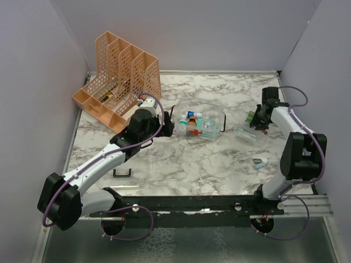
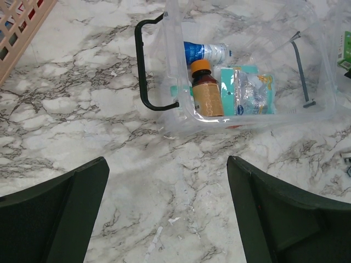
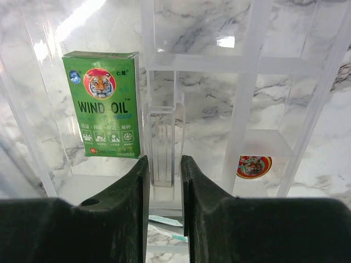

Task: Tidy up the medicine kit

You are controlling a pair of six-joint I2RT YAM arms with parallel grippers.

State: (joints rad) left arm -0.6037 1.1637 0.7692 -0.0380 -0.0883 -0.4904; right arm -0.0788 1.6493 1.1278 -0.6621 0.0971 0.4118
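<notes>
The medicine kit (image 1: 218, 117), a clear box with a black handle (image 2: 143, 82), lies mid-table. It holds a brown bottle with an orange cap (image 2: 207, 94), a blue-and-white bottle (image 2: 205, 51) and teal packets (image 2: 249, 93). My left gripper (image 2: 166, 164) hovers just left of the kit (image 2: 285, 116), open and empty. My right gripper (image 3: 163, 161) is at the right of the table (image 1: 258, 119), shut on the upright tab (image 3: 163, 129) of a clear divided tray (image 3: 247, 63). That tray carries a green Wind Oil box (image 3: 102, 104) and a small round tin (image 3: 254, 166).
An orange mesh file rack (image 1: 118, 76) stands at the back left. A loose black handle (image 1: 122, 174) lies near the left arm. Small grey, white (image 1: 247, 134) and light-blue items lie on the marble on the right. Walls close both sides.
</notes>
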